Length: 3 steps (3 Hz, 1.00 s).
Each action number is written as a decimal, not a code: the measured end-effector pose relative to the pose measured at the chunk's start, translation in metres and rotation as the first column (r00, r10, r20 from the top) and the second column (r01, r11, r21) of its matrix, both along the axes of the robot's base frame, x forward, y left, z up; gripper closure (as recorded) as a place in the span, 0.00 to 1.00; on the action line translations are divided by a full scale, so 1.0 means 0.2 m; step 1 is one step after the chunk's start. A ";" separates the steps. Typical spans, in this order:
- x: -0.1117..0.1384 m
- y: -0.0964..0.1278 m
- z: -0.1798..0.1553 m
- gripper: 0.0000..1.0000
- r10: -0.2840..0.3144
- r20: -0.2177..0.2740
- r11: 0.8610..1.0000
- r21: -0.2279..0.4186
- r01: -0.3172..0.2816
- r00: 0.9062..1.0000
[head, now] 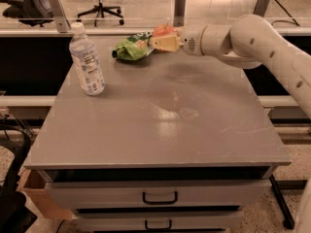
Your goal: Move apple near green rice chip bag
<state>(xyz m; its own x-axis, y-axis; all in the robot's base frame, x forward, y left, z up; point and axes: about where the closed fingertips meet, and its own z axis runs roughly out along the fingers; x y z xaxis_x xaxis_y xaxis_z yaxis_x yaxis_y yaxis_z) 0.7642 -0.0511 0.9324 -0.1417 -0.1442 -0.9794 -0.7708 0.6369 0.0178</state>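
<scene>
half the apple (pixel 164 30) behind pincer (pixel 156 42), beside bag (pixel 128 49)

Upright water bottle (pixel 86 62) on grey table (pixel 160 125)

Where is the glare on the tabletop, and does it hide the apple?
Camera view: pale glare patch at the table centre, clear of the apple and green rice chip bag at the far edge, where the gripper holds the apple.

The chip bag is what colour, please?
Bright green bag, camera view; the hand beside it holds the apple.
</scene>
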 end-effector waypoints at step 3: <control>0.19 0.17 -0.25 1.00 -0.027 0.119 0.998 -0.059 0.034 0.992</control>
